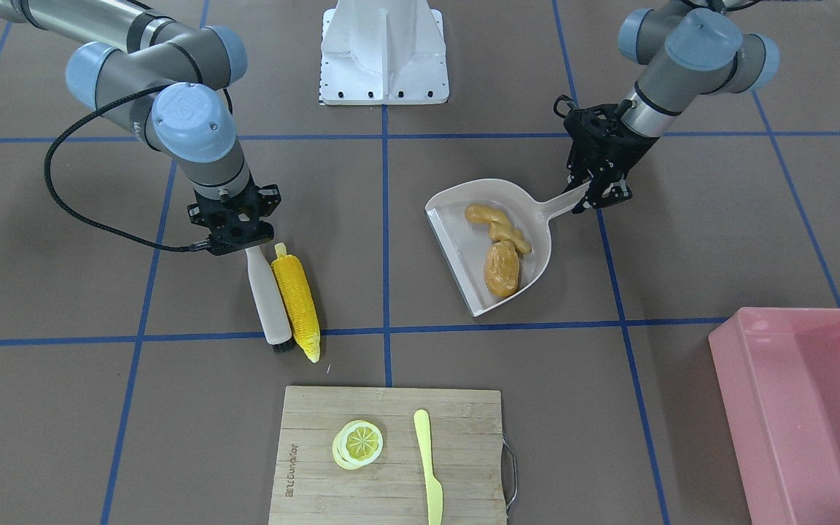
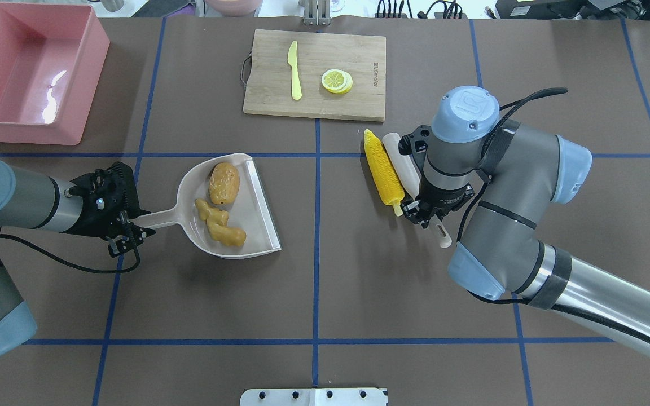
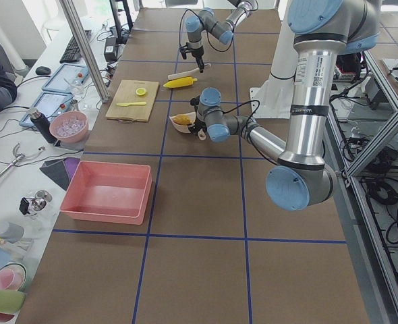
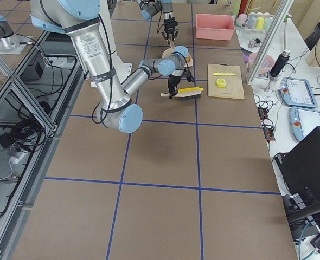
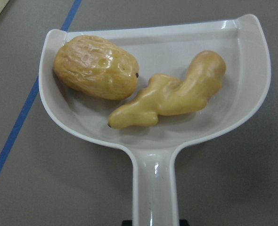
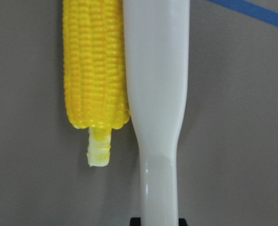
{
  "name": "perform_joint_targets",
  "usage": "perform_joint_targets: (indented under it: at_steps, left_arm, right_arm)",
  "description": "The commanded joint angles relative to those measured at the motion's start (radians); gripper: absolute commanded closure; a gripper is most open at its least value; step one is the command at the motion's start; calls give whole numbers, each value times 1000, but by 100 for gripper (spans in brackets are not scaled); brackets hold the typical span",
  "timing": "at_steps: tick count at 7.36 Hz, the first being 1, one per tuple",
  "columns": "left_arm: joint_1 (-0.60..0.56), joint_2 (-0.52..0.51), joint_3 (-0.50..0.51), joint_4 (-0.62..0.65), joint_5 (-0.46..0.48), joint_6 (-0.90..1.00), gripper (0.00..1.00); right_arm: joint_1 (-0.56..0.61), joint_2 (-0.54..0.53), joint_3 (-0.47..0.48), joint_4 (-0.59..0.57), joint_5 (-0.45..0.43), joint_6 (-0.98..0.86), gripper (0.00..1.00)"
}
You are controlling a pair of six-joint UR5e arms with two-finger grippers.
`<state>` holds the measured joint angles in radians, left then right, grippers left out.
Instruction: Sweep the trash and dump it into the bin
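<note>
A white dustpan (image 2: 257,203) lies on the table with a brown potato (image 2: 224,183) and a knobbly tan ginger root (image 2: 220,221) in it. My left gripper (image 2: 127,221) is shut on the dustpan's handle (image 1: 562,200). To the right, a yellow corn cob (image 2: 382,171) lies flat on the table, touching the side of a white brush (image 2: 403,163). My right gripper (image 2: 424,211) is shut on the brush's handle (image 6: 159,183). The pink bin (image 2: 31,70) stands at the far left corner, with nothing inside it.
A bamboo cutting board (image 2: 316,76) with a lemon slice (image 2: 336,80) and a yellow-green knife (image 2: 295,70) sits at the far middle. Blue tape lines grid the brown table. The robot's white base (image 1: 383,51) is behind. Cups and tablets lie beyond the table's far edge.
</note>
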<state>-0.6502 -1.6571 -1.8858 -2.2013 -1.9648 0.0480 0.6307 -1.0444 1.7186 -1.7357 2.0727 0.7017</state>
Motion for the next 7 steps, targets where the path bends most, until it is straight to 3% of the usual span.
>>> perform_joint_targets:
  at_steps: [1, 5, 7]
  left_arm:
    - [3, -1, 2, 0, 0, 0, 80]
    - [3, -1, 2, 0, 3, 3, 80]
    - [3, -1, 5, -1, 4, 3, 80]
  right_arm:
    - [-43, 41, -8, 36, 0, 57, 100]
    - [-103, 90, -14, 94, -2, 149, 100]
    - [-138, 109, -52, 180, -3, 220, 100]
